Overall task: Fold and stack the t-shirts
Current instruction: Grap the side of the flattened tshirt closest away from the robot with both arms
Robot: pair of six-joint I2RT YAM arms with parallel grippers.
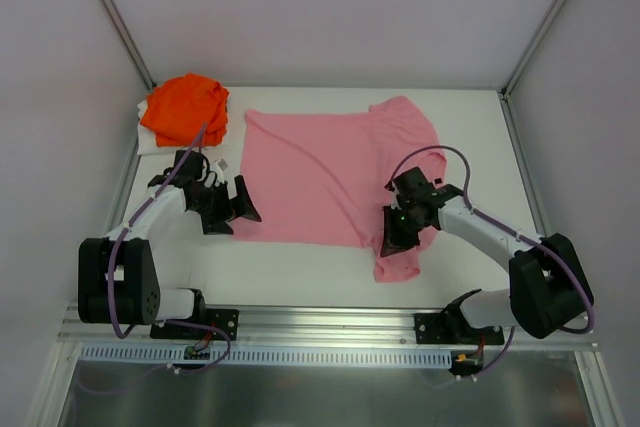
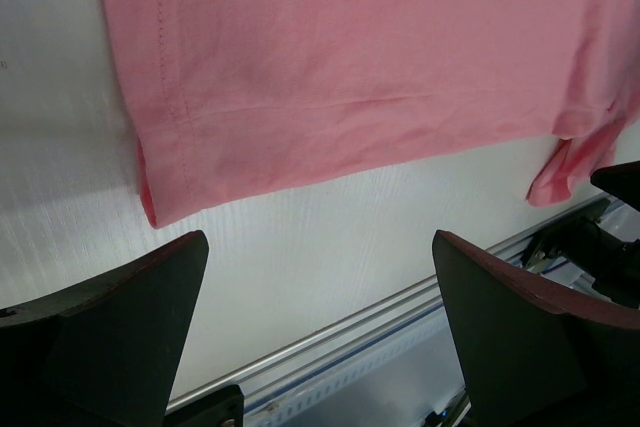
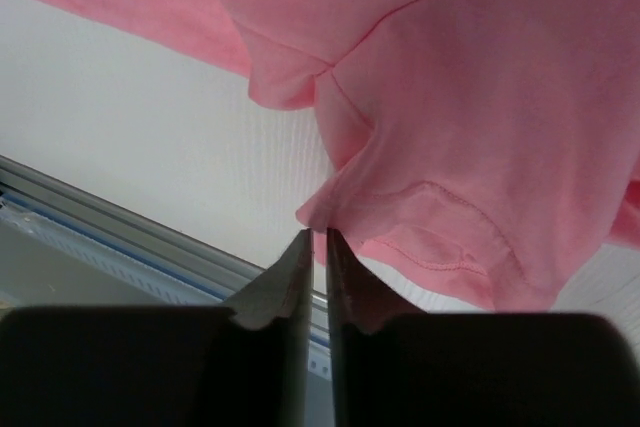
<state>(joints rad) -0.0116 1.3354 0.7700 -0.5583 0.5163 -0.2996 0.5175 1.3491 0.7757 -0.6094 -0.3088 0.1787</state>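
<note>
Nearest, the right gripper [image 3: 317, 237]: fingers pressed together with barely a slit, tips biting the corner of the near short sleeve [image 1: 400, 263] of the plain light pink cotton t-shirt [image 1: 310, 177]. The bite looks slim, only the hem edge is in it.

Left gripper [image 1: 232, 214]: jaws spread wide, holding nothing, just beside the shirt's near hem corner over bare white table [image 1: 300, 269], not touching the cloth.

Step in hand, as I judge it: folding the near sleeve in over the body.
- Lift only enough to clear the table, then carry the sleeve toward the far side so the crease falls along the body's side edge.
- A pinch this small may slip, so go slowly; regrip deeper if the cloth slides out.
- The left gripper should take or pin the hem corner so the body does not drag.

The pink shirt lies flat mid-table, turned sideways: hem to the left, sleeves to the right. The body is smooth and unfolded, with light puckers where the near sleeve meets it. The near sleeve hangs off the main panel toward the front metal rail [image 1: 330, 323].

Far left corner: the bright orange cloth t-shirt [image 1: 185, 107], a rumpled heap, well apart from the pink one. Not folded or stacked yet.
</note>
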